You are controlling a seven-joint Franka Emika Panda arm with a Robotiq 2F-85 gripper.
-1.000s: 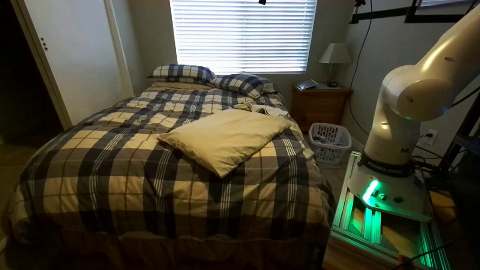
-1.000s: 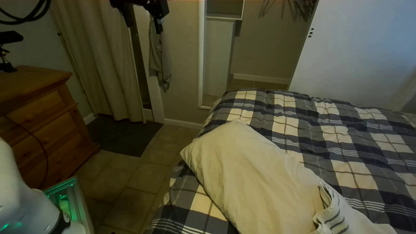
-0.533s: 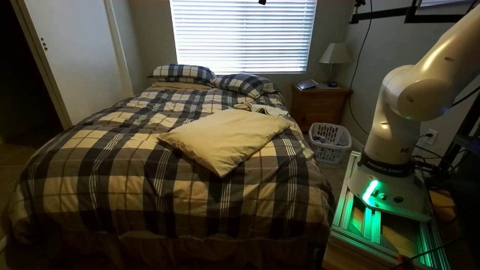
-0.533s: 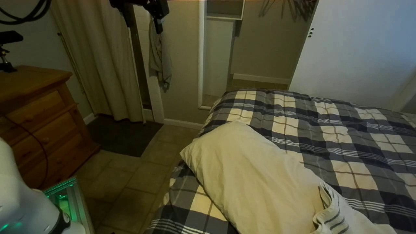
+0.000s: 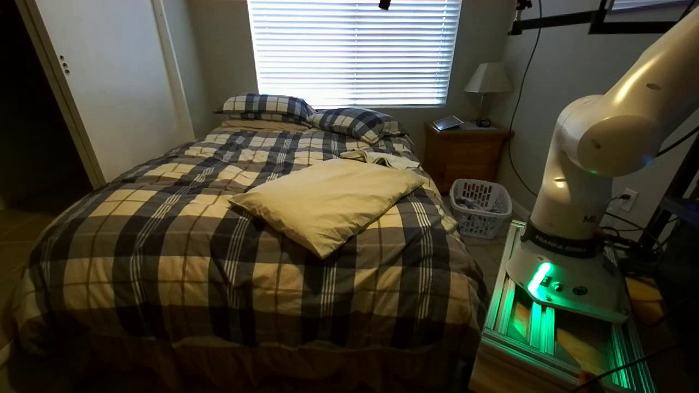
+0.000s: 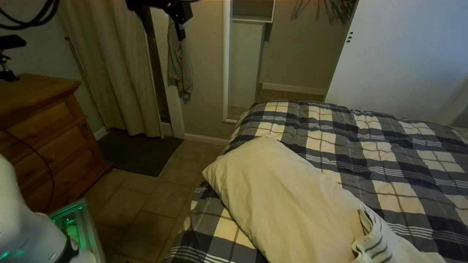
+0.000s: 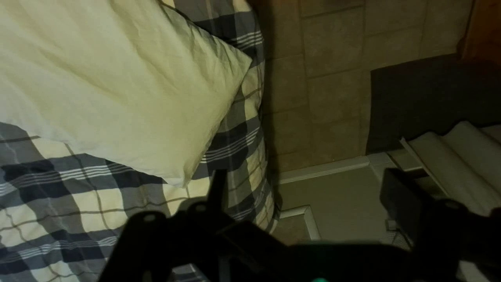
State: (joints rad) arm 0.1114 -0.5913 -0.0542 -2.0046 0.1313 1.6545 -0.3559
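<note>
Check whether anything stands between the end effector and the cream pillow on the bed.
Nothing visible stands in the way. In the wrist view, the open end effector hangs apart from the cream pillow, with nothing showing between them. The striped cloth lies at the pillow's other end, off that path.

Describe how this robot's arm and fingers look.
The arm is glossy white with rounded joints. A dark collar low on it reads FRANKA EMIKA in pale letters, and a green light strip glows below. The fingers look black and angular. Loops of dark cable show in an exterior view; where they attach is not shown.
</note>
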